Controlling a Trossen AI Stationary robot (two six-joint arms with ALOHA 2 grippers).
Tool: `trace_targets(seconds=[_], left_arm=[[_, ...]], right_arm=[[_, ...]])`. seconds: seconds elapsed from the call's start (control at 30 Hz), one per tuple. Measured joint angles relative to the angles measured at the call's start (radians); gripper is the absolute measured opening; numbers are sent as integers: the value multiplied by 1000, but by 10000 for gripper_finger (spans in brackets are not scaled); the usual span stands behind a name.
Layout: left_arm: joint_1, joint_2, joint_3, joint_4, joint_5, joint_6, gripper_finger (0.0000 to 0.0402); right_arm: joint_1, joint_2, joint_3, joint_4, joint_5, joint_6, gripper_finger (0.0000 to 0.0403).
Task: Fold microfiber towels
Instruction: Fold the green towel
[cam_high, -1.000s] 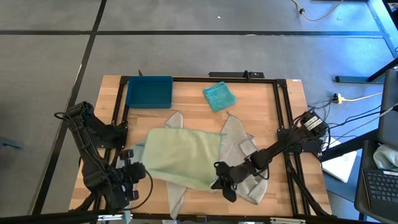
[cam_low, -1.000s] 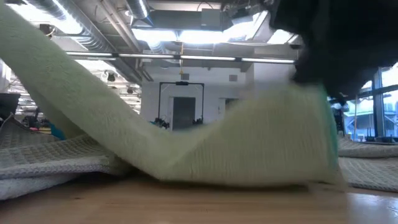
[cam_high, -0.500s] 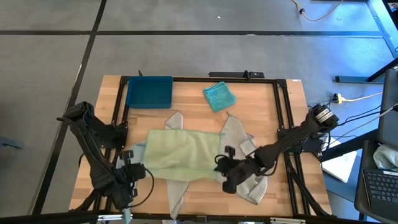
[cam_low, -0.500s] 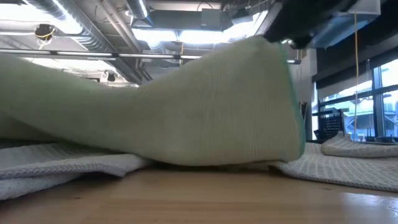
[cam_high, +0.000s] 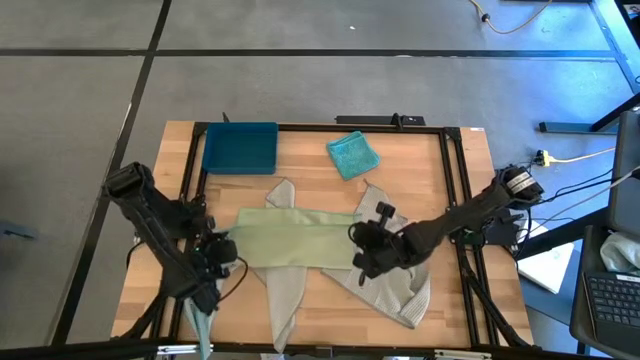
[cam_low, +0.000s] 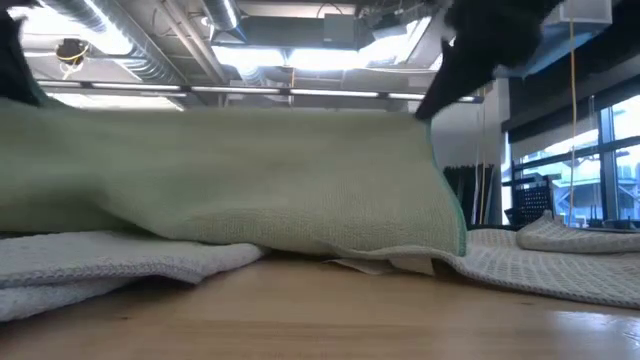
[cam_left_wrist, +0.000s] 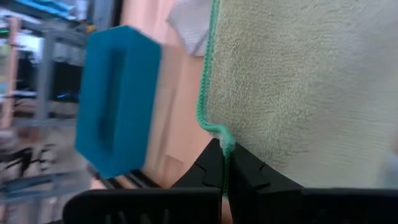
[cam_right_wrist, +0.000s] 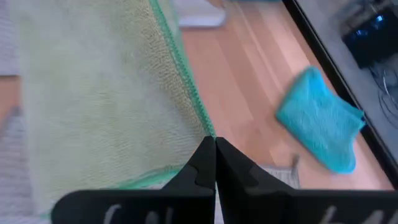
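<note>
I am mid-fold on the pale green towel (cam_high: 296, 236), stretched across the frame's centre over the grey towels (cam_high: 390, 285); left tool (cam_high: 218, 252) and right tool (cam_high: 362, 250) are each clamped on a corner; next I lay both corners down level, then release.

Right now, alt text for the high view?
Both grippers, left and right, pinch opposite ends of a pale green towel stretched across grey towels on a wooden table. A teal towel and blue tray sit at the far edge.
</note>
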Motion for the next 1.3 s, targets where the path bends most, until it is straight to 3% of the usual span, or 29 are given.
trace_targets(seconds=[0.23, 0.43, 0.83, 0.97, 1.3], left_arm=[[81, 0, -139, 41, -51, 4, 0], [158, 0, -152, 28, -132, 16, 0], [287, 0, -200, 233, -125, 236, 0], [290, 0, -200, 217, -128, 237, 0], [290, 0, -200, 153, -111, 236, 0]], right_arm=[[-72, 1, -80, 57, 16, -24, 2], [-123, 1, -101, 94, 19, -100, 2], [-173, 11, -102, 101, -54, -97, 11], [-175, 11, -103, 103, -65, -77, 41], [-175, 11, -103, 108, -59, -43, 163]])
